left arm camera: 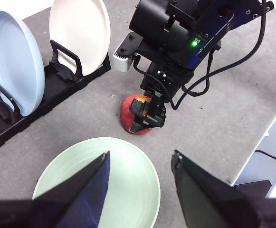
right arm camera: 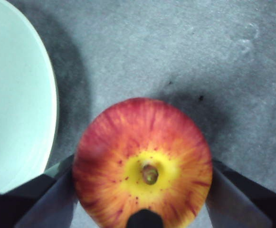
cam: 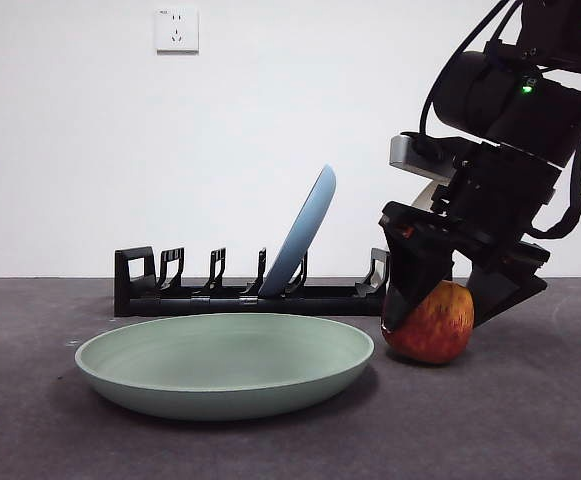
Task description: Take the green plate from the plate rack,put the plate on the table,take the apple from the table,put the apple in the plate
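Observation:
The green plate (cam: 225, 365) lies flat on the table (cam: 530, 420), in front of the plate rack (cam: 170, 295). The apple (cam: 435, 325) rests on the table just right of the plate, a small gap between them. My right gripper (cam: 438, 315) comes down from above with one jaw on each side of the apple (right arm camera: 142, 156), both touching it. My left gripper (left arm camera: 140, 159) is open and empty, held high off to the side of the green plate (left arm camera: 133, 185). It sees the right gripper (left arm camera: 145, 116) on the apple (left arm camera: 128, 108).
A light blue plate (cam: 305, 230) leans in the rack, and a cream-white plate (left arm camera: 80, 31) stands in the slot beside it. Several rack slots at the left are unfilled. The table's edge (left arm camera: 271, 118) runs beyond the right arm.

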Controlling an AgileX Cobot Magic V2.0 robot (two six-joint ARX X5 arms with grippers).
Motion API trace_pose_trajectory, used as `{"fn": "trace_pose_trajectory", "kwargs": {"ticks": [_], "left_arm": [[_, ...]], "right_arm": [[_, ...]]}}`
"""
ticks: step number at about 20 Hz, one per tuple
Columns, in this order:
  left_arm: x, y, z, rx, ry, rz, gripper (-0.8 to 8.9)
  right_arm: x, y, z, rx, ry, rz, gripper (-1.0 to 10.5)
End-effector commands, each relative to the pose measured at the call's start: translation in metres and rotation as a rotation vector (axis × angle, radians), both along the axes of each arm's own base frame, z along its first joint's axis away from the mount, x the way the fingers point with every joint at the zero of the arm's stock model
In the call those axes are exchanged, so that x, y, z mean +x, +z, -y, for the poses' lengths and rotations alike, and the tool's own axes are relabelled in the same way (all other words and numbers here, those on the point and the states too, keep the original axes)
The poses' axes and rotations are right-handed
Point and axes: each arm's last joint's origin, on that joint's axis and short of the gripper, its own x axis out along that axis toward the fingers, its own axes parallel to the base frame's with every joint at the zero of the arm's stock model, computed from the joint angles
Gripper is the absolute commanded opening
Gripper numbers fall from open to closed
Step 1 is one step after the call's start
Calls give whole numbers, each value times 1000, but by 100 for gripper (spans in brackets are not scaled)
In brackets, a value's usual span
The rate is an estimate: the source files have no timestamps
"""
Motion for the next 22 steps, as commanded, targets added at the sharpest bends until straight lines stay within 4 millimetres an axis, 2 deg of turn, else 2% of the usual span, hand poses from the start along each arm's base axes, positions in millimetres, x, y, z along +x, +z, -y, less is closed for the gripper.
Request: {"fn": "trace_pose_trajectory", "kwargs": {"ticks": [1,3,5,7,9,13,15,17,22], "left_arm": [[0,-2,0,0,2,-5,220],[-1,-2,0,11,2,-9,220],[-1,-4,-1,25,6,-12,220],[-1,-4,-1,27,5,-12,220],[-1,-4,-1,27,5,-12,220],[-1,-4,-1,27,4,-13,220],[-1,-4,-1,28,4,-14,220],[-1,-4,-1,30,4,-14,220],[-1,-4,-1,30,3,-15,220]], "right_arm": [[0,0,-1,3,-3,-2,-17],[-3,13,0,20,-3,38,-17],[-9,34,-3,61,8,115,-17],[-18,52,-13,110,29,178,-17],[-28,56,-31,134,89,204,-17],[-44,44,-75,137,199,228,-17],[-48,34,-88,114,220,234,-17],[-51,21,-99,93,245,213,-17],[-54,-7,-111,11,256,171,-17]]}}
